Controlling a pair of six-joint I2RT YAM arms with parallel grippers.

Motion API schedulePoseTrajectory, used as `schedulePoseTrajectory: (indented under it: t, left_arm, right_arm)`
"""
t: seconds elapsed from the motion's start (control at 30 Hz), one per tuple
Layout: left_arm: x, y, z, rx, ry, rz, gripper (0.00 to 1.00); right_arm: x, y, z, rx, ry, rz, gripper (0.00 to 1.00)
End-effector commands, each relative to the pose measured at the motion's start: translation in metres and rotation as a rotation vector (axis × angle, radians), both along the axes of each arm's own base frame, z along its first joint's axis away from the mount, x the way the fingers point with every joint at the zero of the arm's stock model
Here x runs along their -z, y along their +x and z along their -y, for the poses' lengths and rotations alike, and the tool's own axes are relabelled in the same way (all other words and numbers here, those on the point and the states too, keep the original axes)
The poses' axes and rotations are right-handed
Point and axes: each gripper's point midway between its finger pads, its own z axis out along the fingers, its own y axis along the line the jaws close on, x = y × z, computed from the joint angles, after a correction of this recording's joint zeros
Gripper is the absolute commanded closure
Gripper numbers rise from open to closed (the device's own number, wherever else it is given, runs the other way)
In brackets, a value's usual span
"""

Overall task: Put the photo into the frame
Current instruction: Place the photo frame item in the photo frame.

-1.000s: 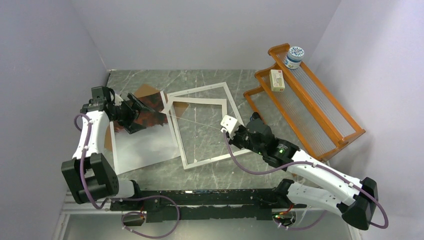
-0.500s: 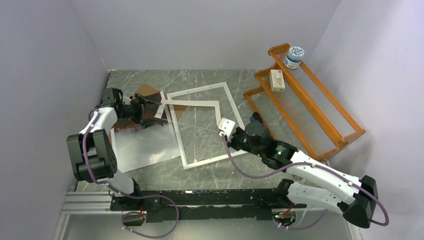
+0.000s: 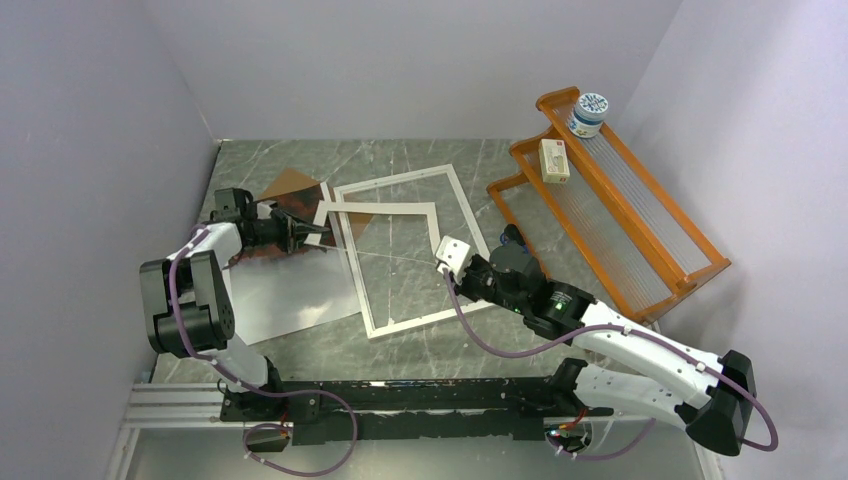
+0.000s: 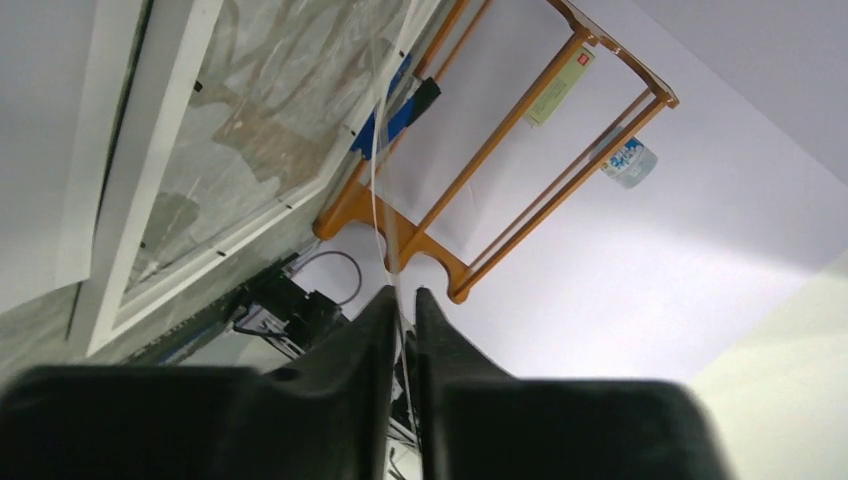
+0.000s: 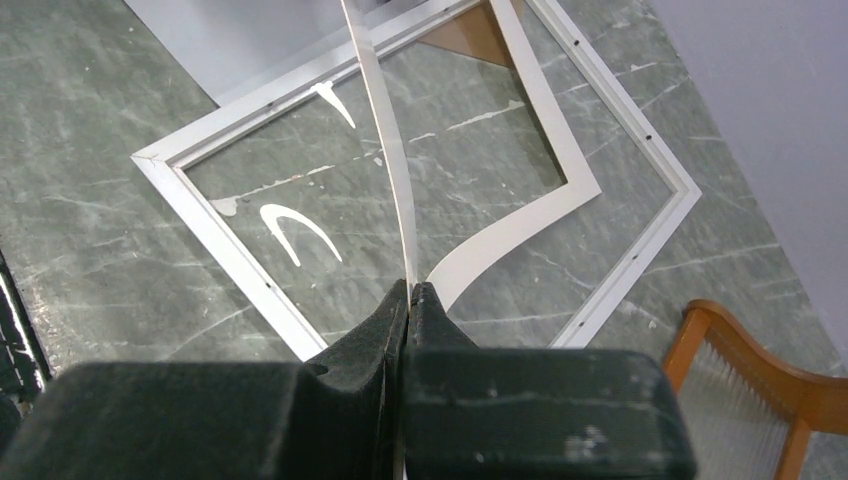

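- Left pincer (image 4: 402,297) is pressed nearly together on the thin edge of a white mat (image 3: 390,208), low over the far end of the photo (image 3: 290,295).
- Right pincer (image 5: 409,287) is pressed tight, pinching the mat's near-right corner; that corner curls up off the frame (image 3: 395,179).
- Frame lies flat and skewed mid-table on grey marble (image 3: 420,345), with the mat partly over its opening.
- Photo lies face up just left of the frame, not in it, dark red end far, pale end near.
- Brown backing board (image 3: 290,184) pokes out past the photo's far end.
- Orange rack (image 3: 620,210) sits at the right, well apart, holding a jar (image 3: 588,113) and a small box (image 3: 553,160).
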Motion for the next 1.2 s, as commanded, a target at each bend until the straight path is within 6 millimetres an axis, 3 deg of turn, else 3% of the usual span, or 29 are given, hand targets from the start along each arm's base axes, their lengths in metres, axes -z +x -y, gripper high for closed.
schedulePoseTrajectory:
  t: [0.0,0.07,0.17,0.23,0.3,0.43,0.63,0.73,0.83,0.97,1.07,1.17]
  left_arm:
    - [-0.012,-0.008,0.006,0.062,-0.039,0.074,0.89]
    - [-0.013,-0.008,0.006,0.064,-0.035,0.082,0.97]
    - [-0.016,-0.007,0.005,0.065,-0.019,0.095,0.97]
    - [-0.019,-0.005,0.004,0.064,0.000,0.108,0.97]
    - [-0.022,-0.004,0.003,0.061,0.017,0.120,0.97]
    - [-0.027,0.001,0.001,0.043,0.038,0.159,0.97]
    - [-0.023,0.010,-0.002,-0.004,0.062,0.185,0.97]
    - [-0.022,0.017,-0.004,-0.029,0.087,0.205,0.97]
    - [-0.023,0.019,0.005,-0.023,0.139,0.249,0.97]
    - [-0.011,0.015,0.026,-0.009,0.218,0.252,0.97]
    - [-0.010,0.020,0.028,-0.070,0.267,0.305,0.97]
    - [-0.027,0.032,0.029,-0.127,0.319,0.407,0.97]
  right_arm:
    - [-0.015,0.001,-0.007,-0.016,0.046,0.041,1.00]
    - [-0.015,0.002,-0.007,-0.011,0.045,0.037,1.00]
    - [-0.015,0.001,-0.007,-0.002,0.053,0.018,0.75]
    - [-0.015,0.003,-0.003,0.027,0.048,0.009,0.48]
    - [-0.014,0.001,-0.003,0.027,0.042,-0.013,0.33]
    - [-0.024,-0.016,-0.013,-0.066,0.079,-0.060,0.27]
    - [-0.051,-0.074,-0.022,-0.369,0.146,-0.103,0.25]
    - [-0.065,-0.093,-0.022,-0.453,0.171,-0.133,0.25]
    - [-0.083,-0.079,-0.023,-0.336,0.237,-0.171,0.25]
    - [-0.101,-0.027,-0.026,-0.010,0.373,-0.218,0.25]
    - [-0.091,0.002,-0.031,0.173,0.397,-0.330,0.26]
    - [-0.083,0.021,-0.033,0.302,0.452,-0.408,0.27]
